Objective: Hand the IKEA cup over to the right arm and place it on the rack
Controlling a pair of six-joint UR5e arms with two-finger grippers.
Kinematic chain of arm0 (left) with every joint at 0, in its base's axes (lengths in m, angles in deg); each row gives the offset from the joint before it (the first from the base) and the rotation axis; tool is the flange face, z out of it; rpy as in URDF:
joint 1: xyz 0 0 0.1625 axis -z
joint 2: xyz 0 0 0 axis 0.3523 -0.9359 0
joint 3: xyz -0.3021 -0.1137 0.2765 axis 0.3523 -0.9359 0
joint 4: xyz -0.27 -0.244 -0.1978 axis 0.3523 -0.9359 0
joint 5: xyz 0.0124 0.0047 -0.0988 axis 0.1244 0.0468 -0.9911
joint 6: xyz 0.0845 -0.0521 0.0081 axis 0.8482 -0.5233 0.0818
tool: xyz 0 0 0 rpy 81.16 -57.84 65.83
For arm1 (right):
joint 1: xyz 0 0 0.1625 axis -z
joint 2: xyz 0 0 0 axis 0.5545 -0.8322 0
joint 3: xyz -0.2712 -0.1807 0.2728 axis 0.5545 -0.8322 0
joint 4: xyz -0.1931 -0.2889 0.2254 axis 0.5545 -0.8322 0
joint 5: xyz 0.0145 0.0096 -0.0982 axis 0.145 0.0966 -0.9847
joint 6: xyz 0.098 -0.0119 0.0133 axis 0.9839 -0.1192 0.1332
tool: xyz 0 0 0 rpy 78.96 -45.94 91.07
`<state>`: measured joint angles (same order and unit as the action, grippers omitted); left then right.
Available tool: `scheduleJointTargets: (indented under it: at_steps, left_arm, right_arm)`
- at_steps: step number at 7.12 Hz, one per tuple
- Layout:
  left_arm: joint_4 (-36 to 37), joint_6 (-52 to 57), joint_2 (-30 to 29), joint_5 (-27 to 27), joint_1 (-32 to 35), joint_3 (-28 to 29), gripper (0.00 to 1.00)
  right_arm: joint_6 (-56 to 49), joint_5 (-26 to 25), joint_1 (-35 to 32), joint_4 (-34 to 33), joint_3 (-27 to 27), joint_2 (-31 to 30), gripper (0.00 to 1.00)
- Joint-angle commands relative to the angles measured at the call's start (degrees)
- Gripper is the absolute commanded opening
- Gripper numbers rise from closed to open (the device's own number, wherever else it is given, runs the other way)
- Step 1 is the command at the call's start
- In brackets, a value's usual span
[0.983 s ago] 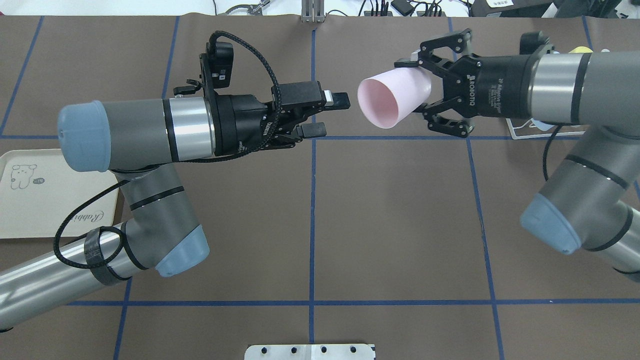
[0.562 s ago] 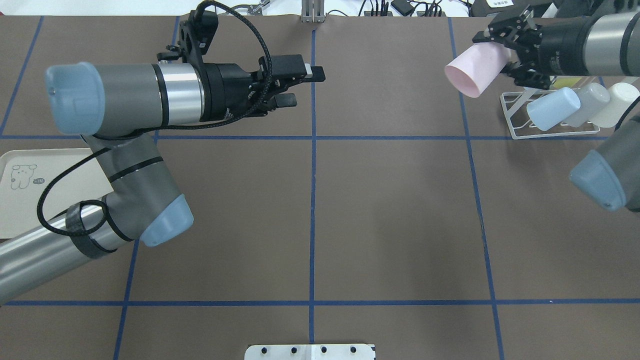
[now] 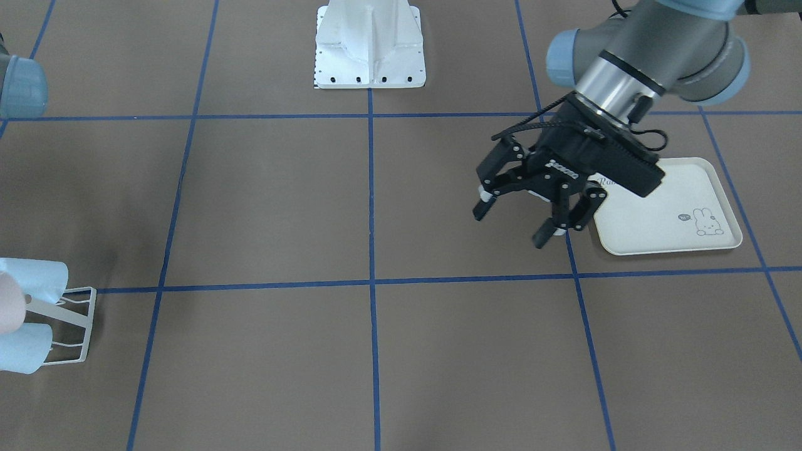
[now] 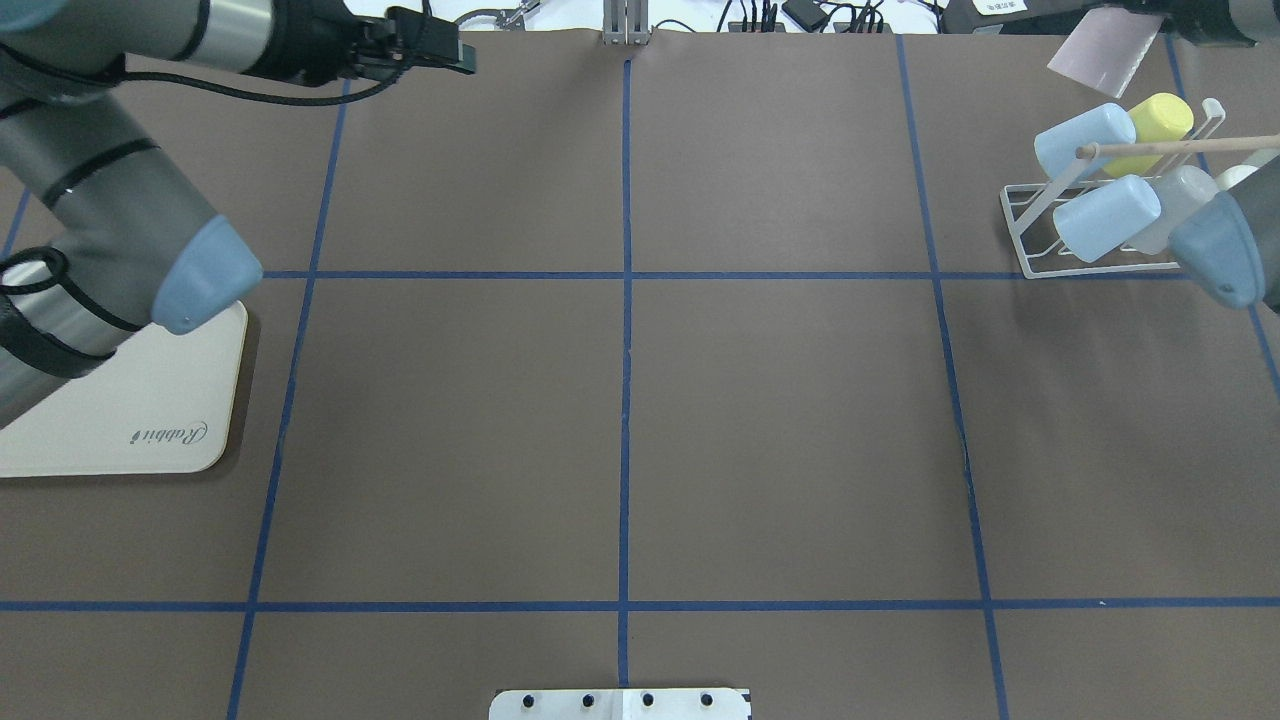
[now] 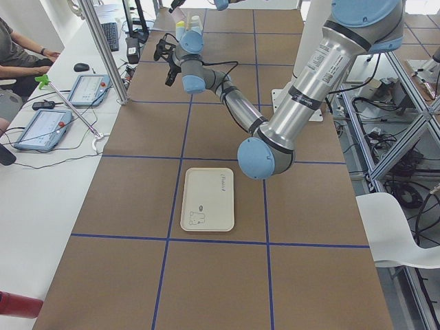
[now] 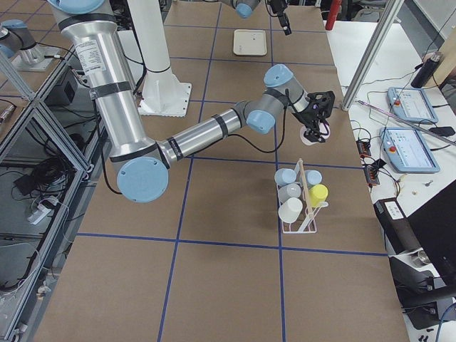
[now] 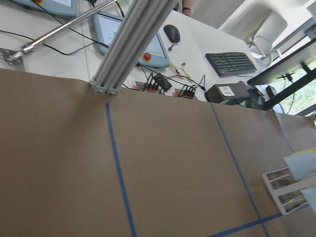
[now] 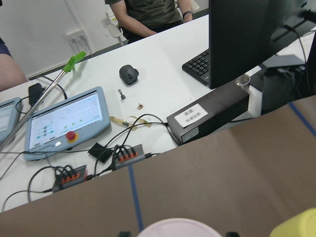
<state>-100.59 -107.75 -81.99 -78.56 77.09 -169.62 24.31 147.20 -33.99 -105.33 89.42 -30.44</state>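
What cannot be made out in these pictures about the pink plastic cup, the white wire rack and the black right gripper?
1. The pink plastic cup: its far end is lost at the overhead view's top edge; the right wrist view shows only its base.
2. The right gripper: too small in the right side view; cut off by the overhead view's top edge.
3. The white wire rack: cut by the front view's left edge.

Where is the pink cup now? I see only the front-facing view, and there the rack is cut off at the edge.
Observer: In the overhead view the pink cup shows apart from the rack, on none of its rods.
Operator: What holds it?
Observer: The right wrist view shows its base between the fingertips of the right pincer.
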Motion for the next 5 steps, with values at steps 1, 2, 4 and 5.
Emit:
scheduleJointTargets:
  at_steps: [1,2,4,5]
  left_arm:
    - [5.64,10.88,4.69,-1.17,4.78,-3.11,1.00]
    - [5.64,14.29,6.71,-1.00,5.15,-3.21,1.00]
    - [5.73,20.11,10.67,-0.99,6.99,-4.08,1.00]
    - [5.73,20.21,11.12,-0.99,7.00,-4.26,1.00]
  right_arm:
    - [-9.76,-6.39,-3.40,0.35,-9.41,3.47,0.00]
    - [-9.70,-6.48,-4.56,1.92,-13.01,5.39,0.00]
    - [-6.74,-8.83,-4.49,18.63,-23.19,3.58,0.00]
    - [-3.93,-10.33,-3.96,20.12,-23.85,3.57,0.00]
